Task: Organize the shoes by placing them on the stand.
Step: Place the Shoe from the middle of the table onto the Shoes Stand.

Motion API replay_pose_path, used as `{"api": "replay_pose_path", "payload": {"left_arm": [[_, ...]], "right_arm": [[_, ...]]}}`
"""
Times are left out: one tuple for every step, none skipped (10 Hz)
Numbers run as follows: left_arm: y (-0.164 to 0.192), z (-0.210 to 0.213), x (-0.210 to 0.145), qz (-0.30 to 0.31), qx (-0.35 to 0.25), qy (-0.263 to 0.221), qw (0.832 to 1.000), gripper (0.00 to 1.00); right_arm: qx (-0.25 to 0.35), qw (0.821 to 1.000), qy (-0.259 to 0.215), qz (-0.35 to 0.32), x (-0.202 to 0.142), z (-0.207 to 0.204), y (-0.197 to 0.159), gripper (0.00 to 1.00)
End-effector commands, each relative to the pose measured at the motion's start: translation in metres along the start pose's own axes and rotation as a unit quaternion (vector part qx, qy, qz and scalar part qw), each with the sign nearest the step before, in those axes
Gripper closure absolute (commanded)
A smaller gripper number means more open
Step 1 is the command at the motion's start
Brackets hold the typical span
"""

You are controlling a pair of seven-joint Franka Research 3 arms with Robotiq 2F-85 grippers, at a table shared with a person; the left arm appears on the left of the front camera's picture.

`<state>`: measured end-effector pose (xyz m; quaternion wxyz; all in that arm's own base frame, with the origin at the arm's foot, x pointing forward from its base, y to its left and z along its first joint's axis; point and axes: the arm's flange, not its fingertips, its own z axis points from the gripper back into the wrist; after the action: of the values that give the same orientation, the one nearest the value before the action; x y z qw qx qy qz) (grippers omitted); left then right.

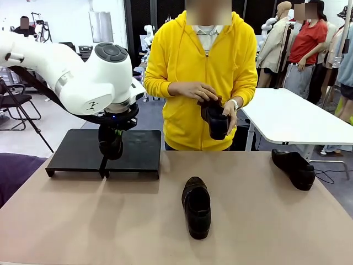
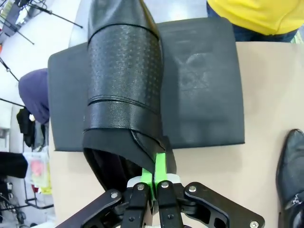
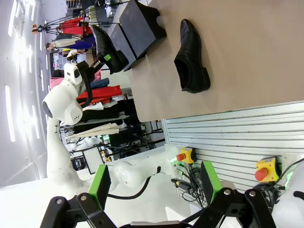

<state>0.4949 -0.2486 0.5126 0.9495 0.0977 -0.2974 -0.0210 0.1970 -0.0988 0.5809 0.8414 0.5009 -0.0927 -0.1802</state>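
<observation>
Four shoes are showing across the tabletop (image 1: 110,221). Far left, the left claw (image 2: 156,166) is hanging over the stand (image 1: 77,146), its green pads pinched together on the rim of the first shoe (image 2: 123,85). That shoe is dangling heel-down over the line where the stand's two sections are meeting; I cannot tell whether it is touching the platform. Moving to the middle, the person in yellow is standing at the far side, both hands (image 1: 198,91) wrapping around the second shoe (image 1: 217,120), which is being held up off the tabletop. Nearer the robot, the third shoe (image 1: 196,207) is lying alone on the tabletop, well apart from the stand. Off right, the fourth shoe (image 1: 294,167) is sitting near the far corner. The right claw (image 3: 154,181) is hanging beside the tabletop with its jaws spread wide, gripping nothing.
</observation>
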Motion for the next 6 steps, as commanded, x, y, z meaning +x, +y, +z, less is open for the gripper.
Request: {"api": "replay_pose_path", "payload": {"left_arm": [[0.002, -0.008, 0.001, 0.005, 0.002, 0.005, 1.000, 1.00], [0.001, -0.027, 0.010, 0.028, 0.021, -0.015, 0.999, 1.00], [-0.001, -0.038, 0.015, 0.047, 0.048, -0.037, 0.997, 1.00], [-0.002, -0.044, 0.019, 0.048, 0.046, -0.033, 0.997, 1.00], [-0.003, -0.053, 0.024, 0.051, 0.043, -0.029, 0.997, 1.00], [-0.004, -0.064, 0.028, 0.060, 0.053, -0.019, 0.997, 1.00]], "right_arm": [[0.007, 1.000, 0.001, 0.007, 0.000, 0.002, 0.003, 0.00], [0.007, 1.000, 0.001, 0.007, 0.000, 0.002, 0.003, 0.00], [0.007, 1.000, 0.001, 0.007, 0.000, 0.002, 0.003, 0.00], [0.007, 1.000, 0.001, 0.007, 0.000, 0.002, 0.003, 0.00], [0.007, 1.000, 0.001, 0.007, 0.000, 0.002, 0.003, 0.00], [0.007, 1.000, 0.001, 0.007, 0.000, 0.002, 0.003, 0.00]]}}
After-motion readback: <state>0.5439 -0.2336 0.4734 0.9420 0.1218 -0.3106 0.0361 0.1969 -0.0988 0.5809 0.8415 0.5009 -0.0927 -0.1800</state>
